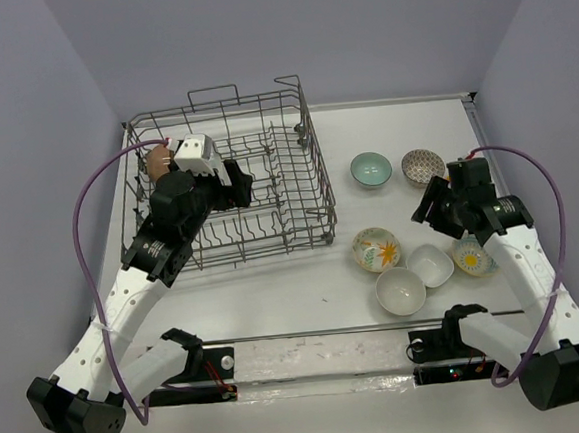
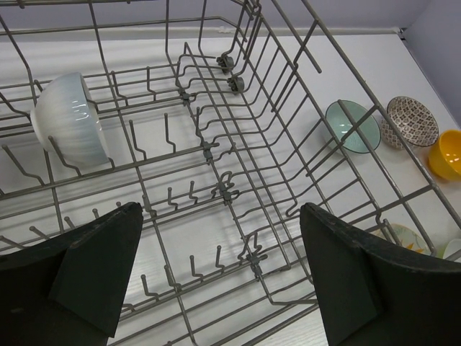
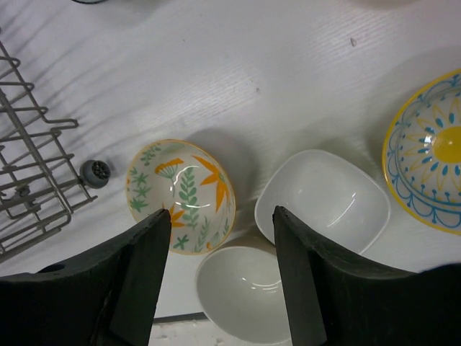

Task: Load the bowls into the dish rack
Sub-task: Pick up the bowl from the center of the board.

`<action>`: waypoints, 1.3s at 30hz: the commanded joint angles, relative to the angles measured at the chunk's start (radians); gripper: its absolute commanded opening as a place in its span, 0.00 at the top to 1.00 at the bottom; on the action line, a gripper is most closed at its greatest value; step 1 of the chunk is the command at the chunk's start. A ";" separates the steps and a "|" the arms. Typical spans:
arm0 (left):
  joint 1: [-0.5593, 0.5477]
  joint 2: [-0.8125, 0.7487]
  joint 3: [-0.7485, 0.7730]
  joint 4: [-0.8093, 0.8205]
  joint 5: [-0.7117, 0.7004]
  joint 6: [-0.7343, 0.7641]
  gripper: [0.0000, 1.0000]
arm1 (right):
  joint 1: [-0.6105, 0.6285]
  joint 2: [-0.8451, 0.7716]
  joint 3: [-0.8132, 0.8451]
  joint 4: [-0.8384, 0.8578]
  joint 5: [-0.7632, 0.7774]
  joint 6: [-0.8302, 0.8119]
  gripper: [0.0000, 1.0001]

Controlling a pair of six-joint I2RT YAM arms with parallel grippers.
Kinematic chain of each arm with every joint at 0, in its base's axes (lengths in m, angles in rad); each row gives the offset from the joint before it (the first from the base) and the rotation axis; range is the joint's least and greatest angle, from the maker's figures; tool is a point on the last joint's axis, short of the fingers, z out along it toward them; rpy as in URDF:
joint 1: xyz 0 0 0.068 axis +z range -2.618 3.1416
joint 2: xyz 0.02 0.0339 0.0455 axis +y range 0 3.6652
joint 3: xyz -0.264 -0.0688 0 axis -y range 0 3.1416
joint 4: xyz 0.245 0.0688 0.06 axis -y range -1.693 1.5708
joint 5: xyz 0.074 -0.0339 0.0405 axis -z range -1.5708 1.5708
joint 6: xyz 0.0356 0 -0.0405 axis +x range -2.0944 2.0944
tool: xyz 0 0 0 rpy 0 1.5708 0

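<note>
The right gripper (image 3: 220, 267) has its jaws partly apart with nothing between them. It hangs over a tight cluster off the near right corner of the grey wire dish rack (image 1: 298, 191). There a round bowl painted with orange and green leaves (image 3: 180, 194), a squarish white ceramic bowl (image 3: 323, 196) and a round white ceramic bowl (image 3: 245, 292) sit almost rim to rim. Just beyond them from the rack is a yellow-rimmed bowl with a blue pattern (image 3: 428, 151).

The left gripper (image 2: 220, 274) is spread wide and empty above the rack's tines. A ribbed white bowl (image 2: 68, 119) leans among them on the rack's left side. A pale teal bowl (image 1: 371, 169) and a speckled patterned bowl (image 1: 423, 166) wait to the rack's right.

The likely trouble is crowding. A finger coming down could land on a neighbouring rim and knock or tip that bowl, and a glazed lip could slip from a shallow pinch.
</note>
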 commanded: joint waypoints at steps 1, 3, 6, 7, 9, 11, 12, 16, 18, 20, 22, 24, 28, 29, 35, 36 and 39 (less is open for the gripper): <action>0.000 -0.017 -0.010 0.056 0.022 -0.012 0.01 | -0.008 -0.029 -0.063 -0.076 -0.051 0.005 0.36; 0.000 -0.018 -0.012 0.056 0.020 -0.014 0.01 | -0.008 -0.067 -0.097 -0.082 -0.061 0.025 0.36; 0.000 -0.020 -0.019 0.059 0.022 -0.016 0.01 | -0.008 -0.095 -0.149 -0.097 -0.096 0.051 0.38; 0.000 -0.018 -0.021 0.059 0.023 -0.016 0.01 | -0.008 -0.102 -0.166 -0.099 -0.102 0.054 0.39; 0.000 -0.012 -0.025 0.059 0.028 -0.019 0.01 | -0.008 -0.128 -0.212 -0.109 -0.125 0.070 0.40; -0.002 -0.006 -0.025 0.059 0.034 -0.022 0.01 | -0.008 -0.145 -0.247 -0.125 -0.136 0.080 0.41; -0.002 -0.004 -0.025 0.059 0.036 -0.020 0.01 | -0.008 -0.148 -0.256 -0.122 -0.144 0.079 0.41; -0.002 0.000 -0.025 0.061 0.039 -0.022 0.01 | -0.008 -0.139 -0.255 -0.129 -0.150 0.076 0.43; -0.002 0.002 -0.027 0.061 0.036 -0.025 0.01 | -0.008 -0.116 -0.269 -0.119 -0.163 0.070 0.43; -0.002 0.006 -0.027 0.061 0.037 -0.025 0.01 | -0.008 -0.093 -0.270 -0.114 -0.168 0.053 0.43; 0.000 0.008 -0.027 0.061 0.037 -0.025 0.01 | -0.008 -0.061 -0.279 -0.111 -0.176 0.050 0.45; -0.002 0.011 -0.028 0.062 0.039 -0.025 0.01 | 0.001 -0.049 -0.283 -0.111 -0.182 0.048 0.45; 0.000 0.022 -0.027 0.061 0.045 -0.025 0.01 | 0.010 -0.015 -0.280 -0.125 -0.193 0.044 0.45; -0.002 0.023 -0.027 0.061 0.046 -0.025 0.01 | 0.020 0.003 -0.272 -0.129 -0.191 0.041 0.45; 0.000 0.031 -0.027 0.061 0.048 -0.023 0.01 | 0.053 0.045 -0.269 -0.145 -0.190 0.040 0.45; -0.002 0.032 -0.027 0.061 0.051 -0.023 0.01 | 0.063 0.051 -0.269 -0.146 -0.188 0.039 0.45; -0.002 0.040 -0.025 0.061 0.055 -0.023 0.01 | 0.072 0.075 -0.273 -0.143 -0.185 0.040 0.45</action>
